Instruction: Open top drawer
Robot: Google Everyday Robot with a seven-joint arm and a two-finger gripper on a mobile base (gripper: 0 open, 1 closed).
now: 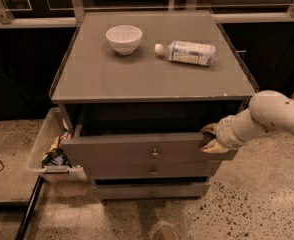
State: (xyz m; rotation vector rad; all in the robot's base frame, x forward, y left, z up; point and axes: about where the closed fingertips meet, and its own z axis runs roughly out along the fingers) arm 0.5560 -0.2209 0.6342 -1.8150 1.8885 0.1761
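Dim, warm light falls from overhead onto the grey tabletop, leaving a faint sheen near its middle. The inside of the top drawer lies in deep shadow. The pale gripper, at that drawer's right end, catches the light. The background is nearly black.

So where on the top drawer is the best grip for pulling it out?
The small round knob centred on the front of the top drawer, taken straight from the front: it protrudes, and a central pull likely keeps the drawer square. With the drawer partly out, the panel's top edge is exposed too; the gripper is at its right end.
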